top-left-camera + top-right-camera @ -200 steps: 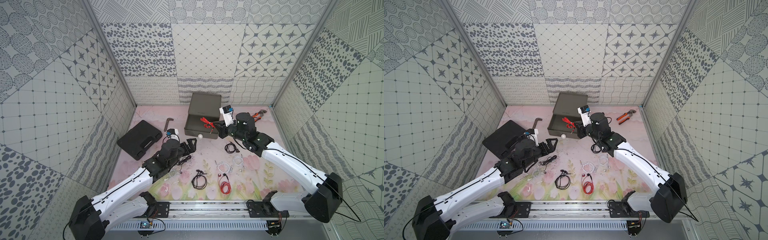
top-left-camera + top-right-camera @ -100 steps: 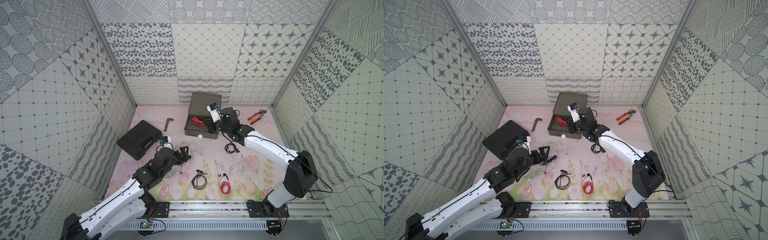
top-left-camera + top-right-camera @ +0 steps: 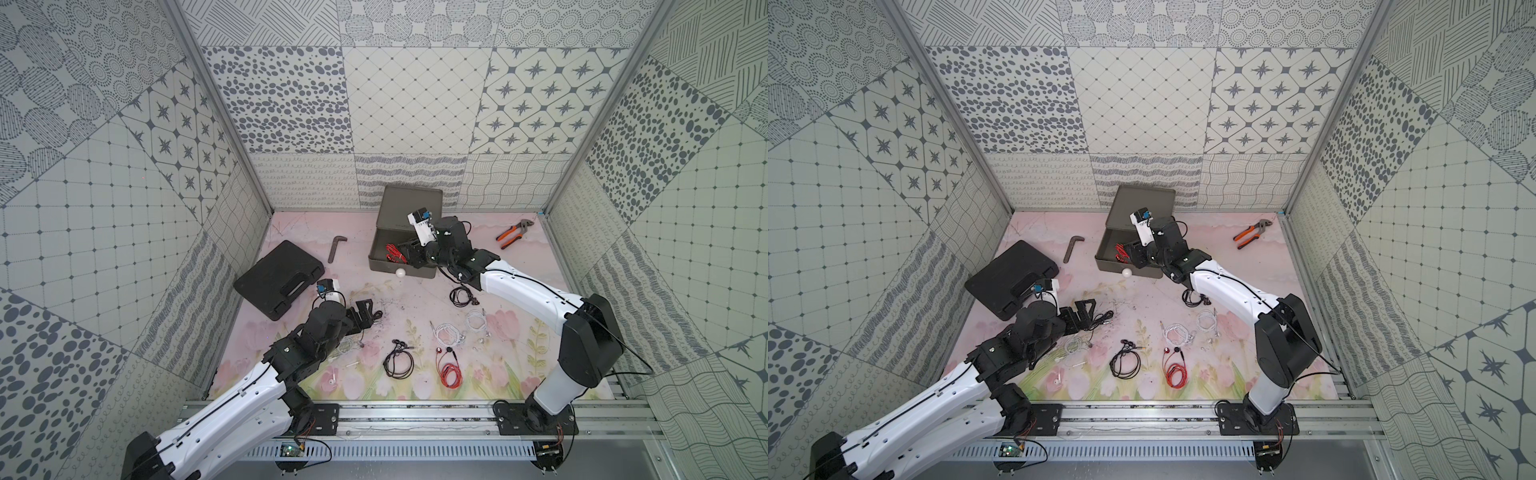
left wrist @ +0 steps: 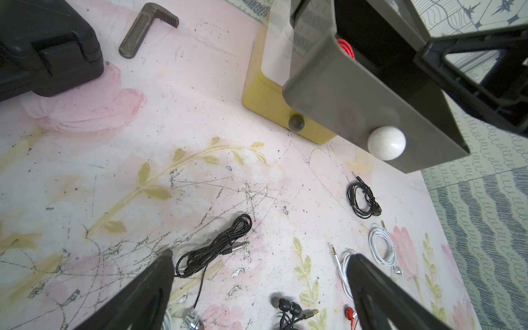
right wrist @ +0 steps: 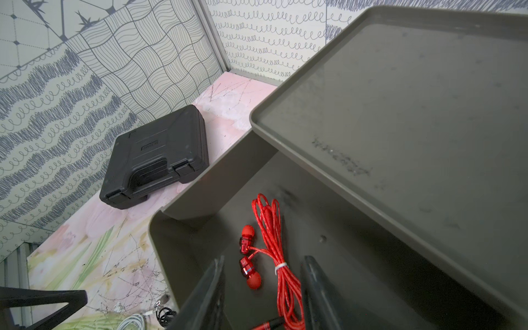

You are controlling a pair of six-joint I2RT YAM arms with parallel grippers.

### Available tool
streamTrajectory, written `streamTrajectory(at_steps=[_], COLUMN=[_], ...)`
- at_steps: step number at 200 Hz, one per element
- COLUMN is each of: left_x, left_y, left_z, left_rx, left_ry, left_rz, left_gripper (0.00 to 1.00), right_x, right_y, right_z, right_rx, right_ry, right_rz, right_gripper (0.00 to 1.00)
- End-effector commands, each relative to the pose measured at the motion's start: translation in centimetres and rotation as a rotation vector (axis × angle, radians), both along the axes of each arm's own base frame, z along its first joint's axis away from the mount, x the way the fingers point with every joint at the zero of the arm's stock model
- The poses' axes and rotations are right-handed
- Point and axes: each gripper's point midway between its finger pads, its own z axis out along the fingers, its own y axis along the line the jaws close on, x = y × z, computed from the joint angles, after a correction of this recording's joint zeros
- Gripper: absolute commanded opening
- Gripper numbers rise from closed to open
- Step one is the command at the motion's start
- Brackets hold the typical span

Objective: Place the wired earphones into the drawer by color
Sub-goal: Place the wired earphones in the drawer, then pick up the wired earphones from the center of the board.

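As the right fingers (image 5: 205, 297), released, straddle the red coiled wired earphones (image 5: 284, 277) in the pulled-out dark grey top tier of the three-tier plastic drawer (image 3: 384, 269) at twelve o'clock, withdrawing could snag a loop; the left fingers (image 4: 143, 294) gape empty.

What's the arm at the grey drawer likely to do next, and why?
Probably lift the right gripper straight up out of the drawer. Its fingers stand apart, and the red earphones lie on the drawer floor between them, not pinched, so that delivery looks done. Another red bundle waits on the table, a likely next pick.
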Motion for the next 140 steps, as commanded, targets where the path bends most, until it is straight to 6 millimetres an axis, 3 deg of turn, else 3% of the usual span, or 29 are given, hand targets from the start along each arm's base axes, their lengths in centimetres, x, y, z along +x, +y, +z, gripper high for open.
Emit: streamTrajectory(at_steps=[1, 47, 75, 108, 140], left_x=[-0.1, -0.7, -1.6, -2.8, -3.1], left_y=[0.1, -1.3, -2.1, -1.9, -1.4], left_z=[0.1, 0.9, 1.6, 1.0, 0.3], left_rx=[0.023, 0.017, 0.035, 0.077, 0.057], left_ry=[-0.009, -0.038, -0.054, -0.038, -0.032], left_rz=[-0.014, -0.123, -0.218, -0.271, -0.247], left_gripper=[0.99, 0.99, 0.99, 0.99, 0.99], right_x=[-1.2, -5.2, -8.6, -13.0, -17.0], right_y=[-1.3, -5.9, -9.2, -12.5, -14.2], right_z=[4.6, 5.9, 4.9, 2.2, -2.7], right_rx=[0.061, 0.057, 0.038, 0.029, -0.01], right_ry=[-0.082, -0.026, 0.049, 0.174, 0.345], right_rz=[-0.026, -0.112, -0.159, -0.2, -0.208], right_gripper=[0.54, 0.71, 0.76, 0.79, 0.79])
